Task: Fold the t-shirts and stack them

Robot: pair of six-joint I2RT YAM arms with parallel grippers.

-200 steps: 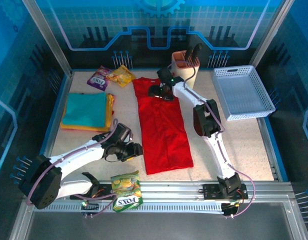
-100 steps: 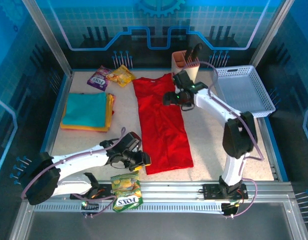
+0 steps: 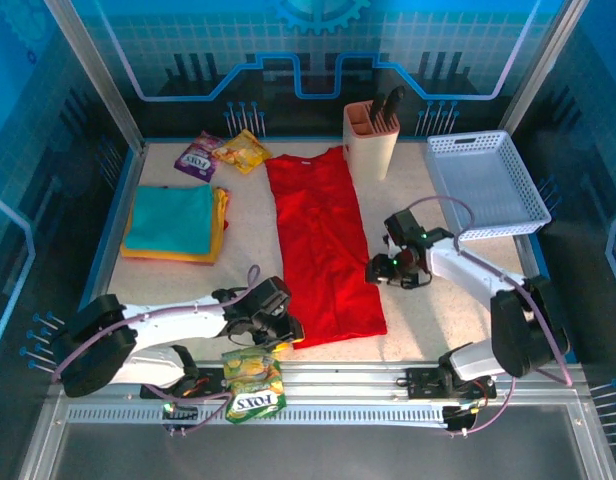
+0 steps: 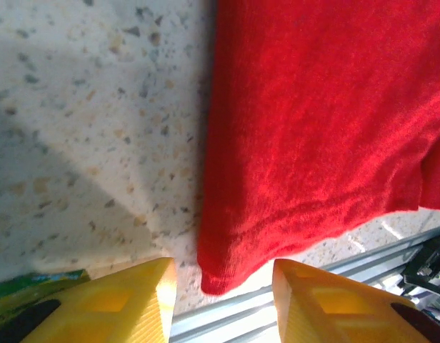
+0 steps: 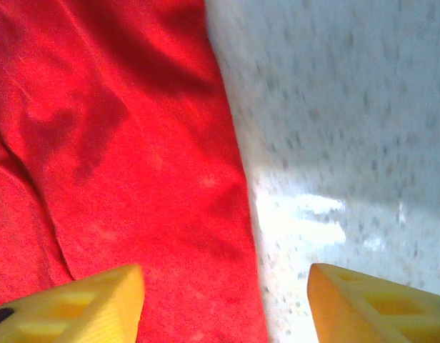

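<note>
Red t-shirt (image 3: 323, 245) lies as a long strip across the middle of the counter (image 3: 250, 235). Left claw (image 4: 223, 286), fingers apart, straddles its near left corner. Right claw (image 5: 227, 293), wide, straddles its right edge. Teal t-shirt (image 3: 171, 218) lies folded atop an orange-yellow t-shirt (image 3: 221, 215), left.

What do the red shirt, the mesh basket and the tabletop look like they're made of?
Red t-shirt: soft matte knit cloth, fuzzy weave and wrinkles. Basket: likely rigid plastic, pale, with perforated grid walls. Tabletop: speckled stone-look surface, maybe laminate; faint glare.
</note>
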